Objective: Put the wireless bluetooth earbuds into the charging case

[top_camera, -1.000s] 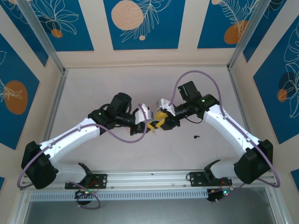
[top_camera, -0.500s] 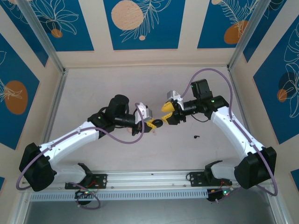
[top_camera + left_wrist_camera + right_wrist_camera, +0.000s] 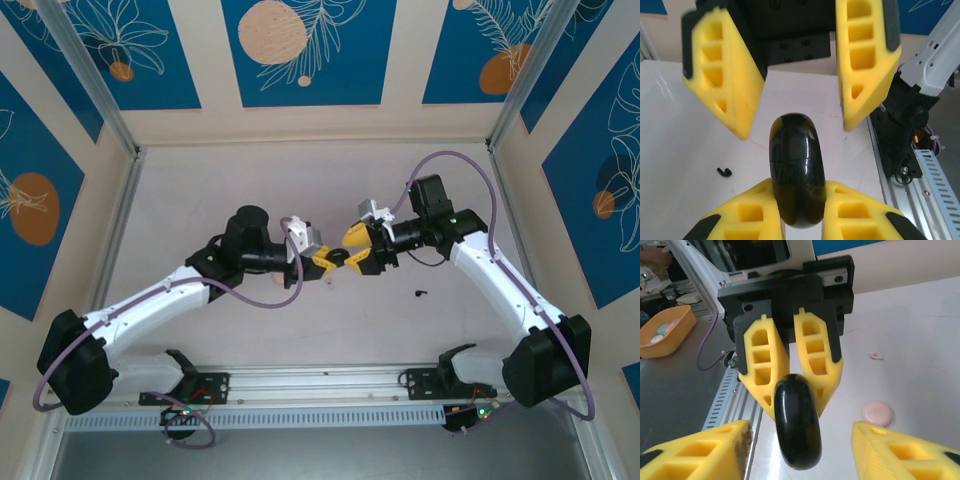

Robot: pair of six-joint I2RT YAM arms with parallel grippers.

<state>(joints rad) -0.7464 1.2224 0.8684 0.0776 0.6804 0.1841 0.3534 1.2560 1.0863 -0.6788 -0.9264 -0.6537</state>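
A pale tabletop [image 3: 200, 200] is spreading out inside a booth with blue patterned walls, and two white robot arms are reaching over it from the near edge, the left arm [image 3: 150, 300] and the right arm [image 3: 500, 280] bending inward so that their yellow-fingered hands are meeting nose to nose above the middle. The left hand [image 3: 328, 263] is clamping firmly on the charging case [image 3: 796, 175], a glossy black rounded puck, holding it on edge and clear of the tabletop with its free end sticking out toward the other hand. The right hand [image 3: 357, 253] is holding nothing; its fingers are standing well apart, one on each side of the case's free end and not touching it. A fine seam is running across the case, and the lid is looking closed. A small pink disc [image 3: 877, 412] is lying on the tabletop below the hands. One earbud [image 3: 421, 293], a tiny black comma shape, is lying loose on the tabletop to the right of the hands, well apart from the case. Whether the other earbud is already inside the case cannot be told. The task is looking early: the case is lifted and presented, but the lid is probably waiting to be opened, and the loose earbud is waiting to be picked up and seated.
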